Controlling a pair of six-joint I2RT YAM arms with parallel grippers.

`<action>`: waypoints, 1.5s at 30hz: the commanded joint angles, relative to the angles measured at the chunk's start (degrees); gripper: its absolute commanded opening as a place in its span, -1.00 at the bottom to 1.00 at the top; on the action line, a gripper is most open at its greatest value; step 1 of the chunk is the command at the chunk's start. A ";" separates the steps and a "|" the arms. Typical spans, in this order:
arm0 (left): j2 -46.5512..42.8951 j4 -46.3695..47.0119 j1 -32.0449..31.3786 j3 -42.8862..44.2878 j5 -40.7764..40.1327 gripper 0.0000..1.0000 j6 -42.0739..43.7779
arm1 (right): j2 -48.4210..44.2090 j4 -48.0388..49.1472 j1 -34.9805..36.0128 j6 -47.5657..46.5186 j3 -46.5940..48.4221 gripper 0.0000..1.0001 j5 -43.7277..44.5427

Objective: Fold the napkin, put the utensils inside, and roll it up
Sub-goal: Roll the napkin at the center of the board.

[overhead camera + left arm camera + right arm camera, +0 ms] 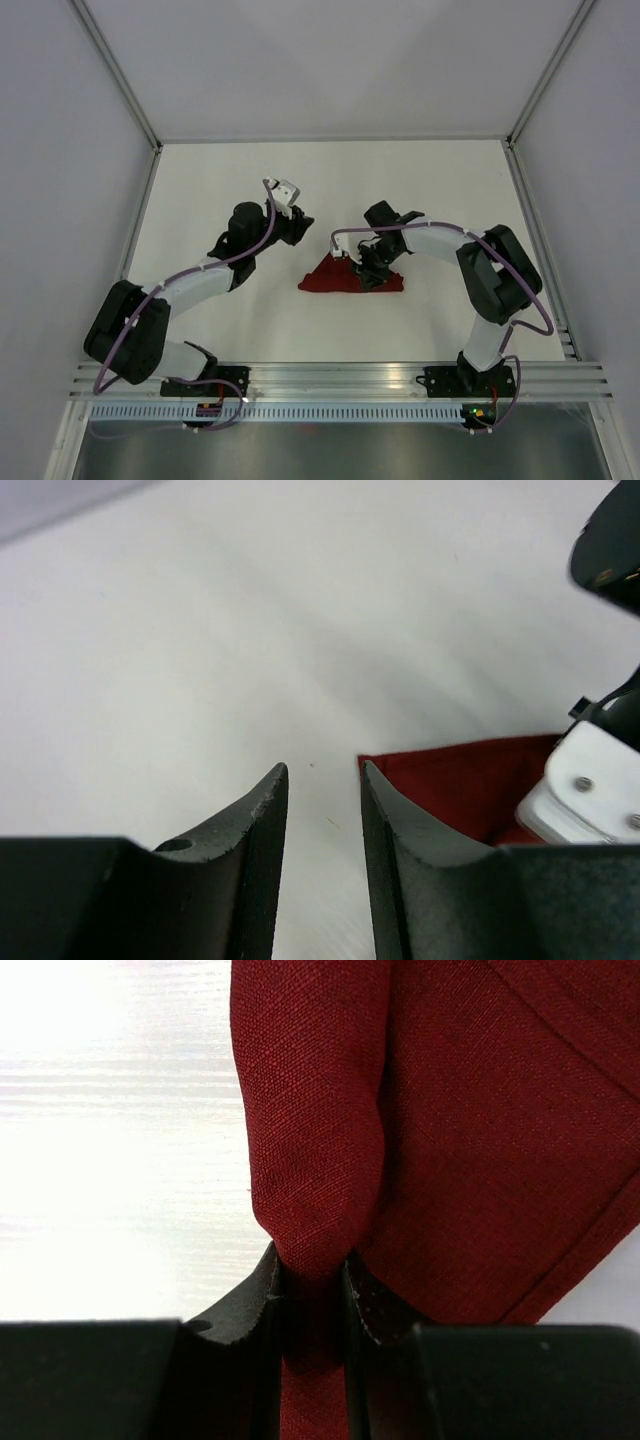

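Right pincer is clamped on a bunched fold of the napkin, which lies as a rough triangle in the middle of the bench. Left pincer hangs empty, narrowly parted, well above the bench, short of the napkin and not touching it. We judge the risk is dragging: if we pull that bunch with nothing pinning the napkin's other side, the cloth slides and the fold skews.
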 commanded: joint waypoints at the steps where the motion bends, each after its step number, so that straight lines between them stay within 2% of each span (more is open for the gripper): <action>1: -7.23 12.00 -1.82 -6.14 -10.80 -0.18 0.06 | 7.48 -8.88 -2.39 -4.67 3.30 -0.99 2.57; 3: -11.71 16.31 -3.32 -9.05 -15.91 -0.17 0.77 | 9.33 -11.69 -3.36 -5.46 5.50 -0.99 2.04; 6: -15.32 19.74 -9.20 -13.19 -22.32 -0.14 8.31 | 13.64 -16.07 -4.58 -6.25 10.42 -0.99 1.25; 7: -15.59 19.84 -13.39 -14.16 -23.82 -0.12 12.68 | 15.82 -17.14 -4.94 -6.60 12.96 -0.99 0.99; 11: -14.19 20.54 -22.12 -15.57 -29.62 -0.07 21.15 | 20.14 -21.37 -6.17 -6.87 18.25 -0.99 0.11; 16: -9.19 19.75 -28.88 -15.92 -31.30 0.03 26.87 | 23.22 -24.62 -6.35 -6.79 22.29 -0.99 -0.33; 21: -2.33 16.33 -33.28 -13.39 -29.46 0.06 31.35 | 24.98 -25.94 -6.35 -6.61 23.88 -0.99 0.10; 26: 6.53 13.16 -35.23 -9.86 -26.21 0.10 34.87 | 25.34 -25.86 -6.44 -6.26 24.24 -0.99 0.19; 30: 10.41 13.69 -35.32 -8.02 -24.45 0.20 36.54 | 25.77 -25.94 -6.44 -6.08 24.41 -0.99 0.28; 35: 15.24 12.19 -35.32 -5.99 -22.16 0.22 37.16 | 26.48 -26.29 -6.52 -5.99 24.85 -0.99 0.37; 45: 18.33 15.71 -32.59 -6.43 -21.55 0.22 33.38 | 26.74 -26.12 -6.52 -5.47 24.59 -0.99 0.37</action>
